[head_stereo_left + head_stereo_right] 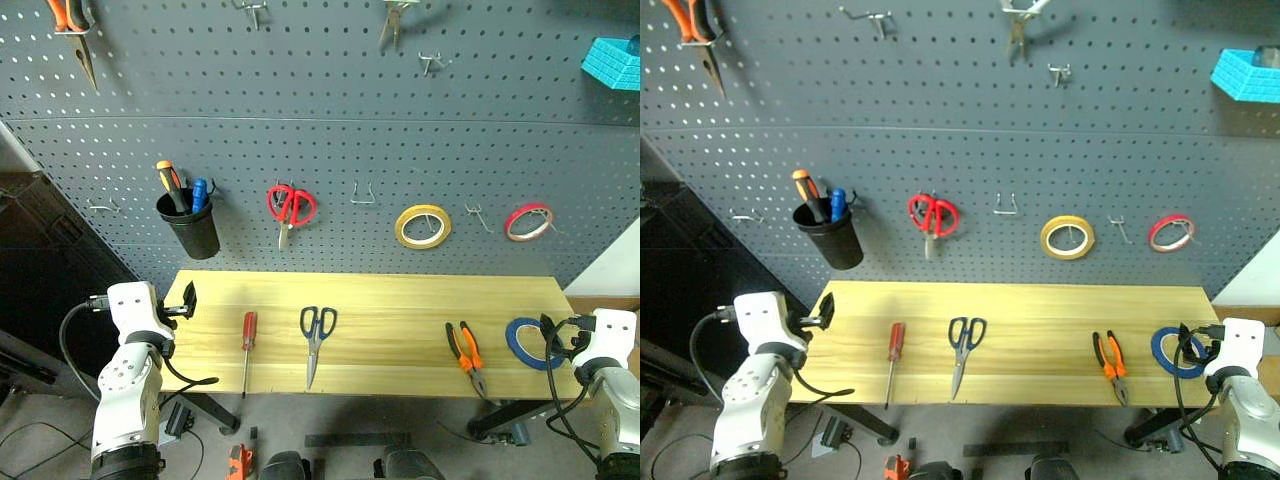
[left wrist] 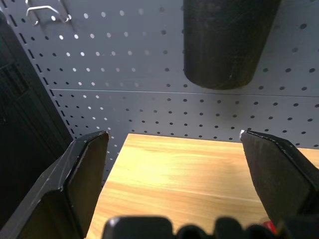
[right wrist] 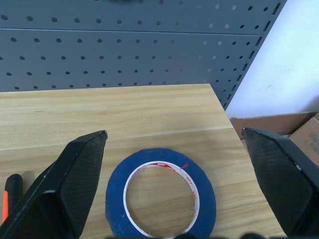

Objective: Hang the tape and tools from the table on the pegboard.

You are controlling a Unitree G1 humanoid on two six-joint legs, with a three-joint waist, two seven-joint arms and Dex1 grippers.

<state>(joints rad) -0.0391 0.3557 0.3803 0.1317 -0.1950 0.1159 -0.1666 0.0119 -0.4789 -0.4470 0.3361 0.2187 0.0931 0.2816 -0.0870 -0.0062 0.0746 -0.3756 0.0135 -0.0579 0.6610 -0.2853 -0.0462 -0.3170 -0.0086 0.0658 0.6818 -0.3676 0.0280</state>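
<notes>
The blue tape [image 3: 160, 194] is lying flat at the right end of the table [image 1: 400, 300]. The right gripper [image 3: 174, 149] is waiting wide open near it. The tape is probably light and stiff; gripping across its rim seems best. The left gripper [image 2: 174, 144] is open too, holding nothing.

blue tape [image 1: 527, 343]: near edge hidden behind right arm's cable
teal bin [image 1: 612, 62]: cut off at frame edge
orange pliers [image 1: 68, 17] on pegboard [image 1: 330, 150]: handles cropped at top
black cup [image 2: 227, 40]: top cropped
</notes>
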